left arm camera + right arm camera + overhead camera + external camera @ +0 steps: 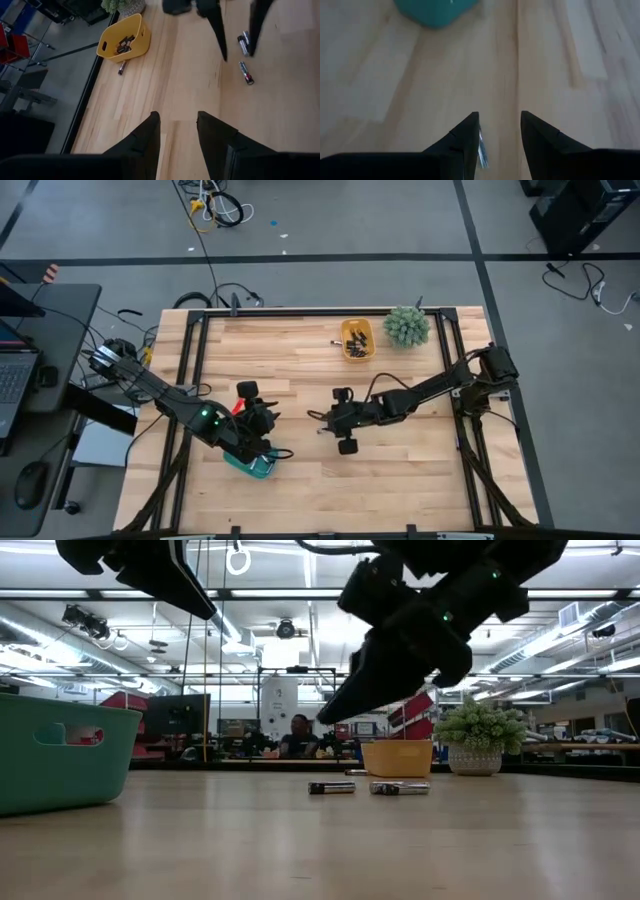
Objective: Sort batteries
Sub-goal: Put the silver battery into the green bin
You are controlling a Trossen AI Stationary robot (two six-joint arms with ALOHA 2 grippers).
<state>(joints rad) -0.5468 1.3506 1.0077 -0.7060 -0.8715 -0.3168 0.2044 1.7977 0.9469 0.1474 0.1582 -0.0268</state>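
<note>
Right pincer [328,423], centre of the high view, hangs just above the pale wooden plank desk [420,480] w/ its two dark fingers parted, nothing between them. In the right wrist view a small silvery cylindrical battery [481,145] lies on the wood right beside one finger, partly hidden by it, not gripped. The left wrist view, upper right of frame, shows the same spot: right pincer's finger tips pointing down over two small dark-and-silver cells [244,44] lying side by side, a third cell [246,73] just beside them. The low view, centre, shows these loose cells flat on the desk.

Left pincer [262,423], lower left of centre in the high view, sits over the teal plastic bin [255,467], fingers apart & empty; waiting, I'd say.

Progress: the yellow plastic bin [357,340], upper centre of the high view beside a small green potted plant [406,327], already holds several dark cells [123,45]. One more cell [121,67] lies on the desk just outside that bin. Can't tell what's inside the teal bin. So partway done imo: at least four cells left on the desk, and the step in hand looks like the right arm going for the pair under it
</note>
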